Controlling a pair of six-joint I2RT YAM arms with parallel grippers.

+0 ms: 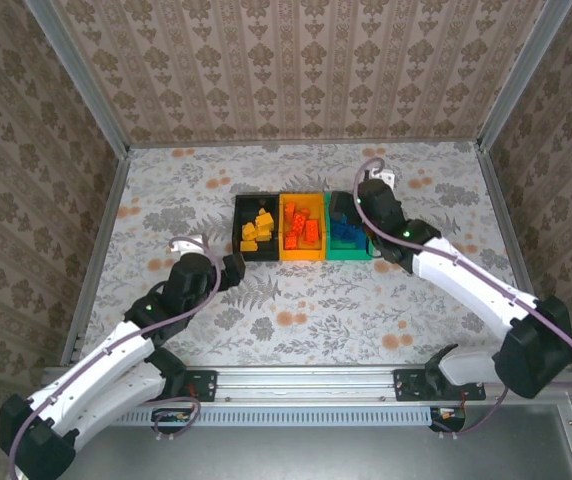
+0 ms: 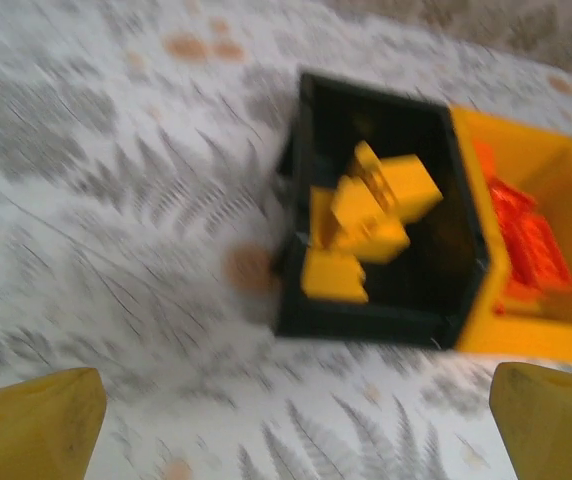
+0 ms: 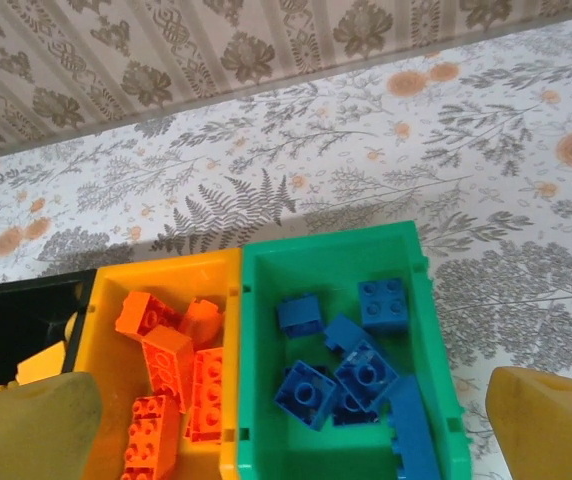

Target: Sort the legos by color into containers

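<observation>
Floral tabletop (image 1: 316,300) is spreading beneath both arms. You are seeing the left gripper (image 2: 294,375) hovering near the black bin (image 1: 238,215), jaws spread wide and empty. Yellow legos (image 1: 258,230) are sitting inside it, red-orange legos (image 1: 301,228) in the orange bin (image 1: 301,256), blue legos (image 1: 346,230) in the green bin (image 1: 346,255), where the right gripper (image 3: 286,390) is hanging, jaws likewise released.

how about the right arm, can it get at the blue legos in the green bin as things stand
Probably yes. The right gripper hovers open over the green bin, which has no lid, and the blue legos lie loose inside with nothing over them.
</observation>
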